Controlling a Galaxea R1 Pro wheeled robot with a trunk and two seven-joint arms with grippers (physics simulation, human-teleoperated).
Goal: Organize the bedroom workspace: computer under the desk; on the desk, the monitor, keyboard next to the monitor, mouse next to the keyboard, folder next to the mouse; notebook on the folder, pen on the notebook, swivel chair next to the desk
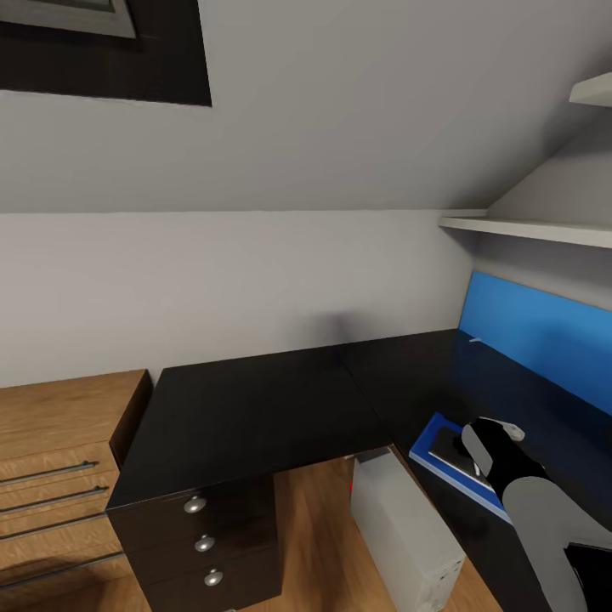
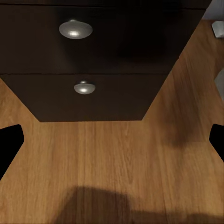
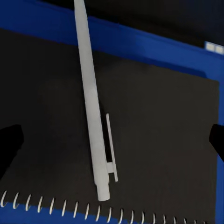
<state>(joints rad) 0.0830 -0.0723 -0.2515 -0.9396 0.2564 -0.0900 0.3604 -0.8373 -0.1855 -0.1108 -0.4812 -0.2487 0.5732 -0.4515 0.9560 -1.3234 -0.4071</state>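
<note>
While splayed open above it, right pincer (image 3: 112, 140) over pen (image 3: 93, 107) on notebook (image 3: 154, 140).

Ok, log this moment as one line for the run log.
stack: pen on notebook on folder on desk | right gripper: open above pen | computer: under desk

The right arm (image 1: 544, 518) has a smooth light-grey forearm shell, rounded like a capsule. It narrows into a glossy black wrist section, then a grey-and-black gripper housing (image 1: 486, 444) with a small white tab on top. At the frame's lower corner a black segment, possibly the elbow joint, joins it. Both wrist views show matte black fingertips (image 3: 10, 144).
</note>
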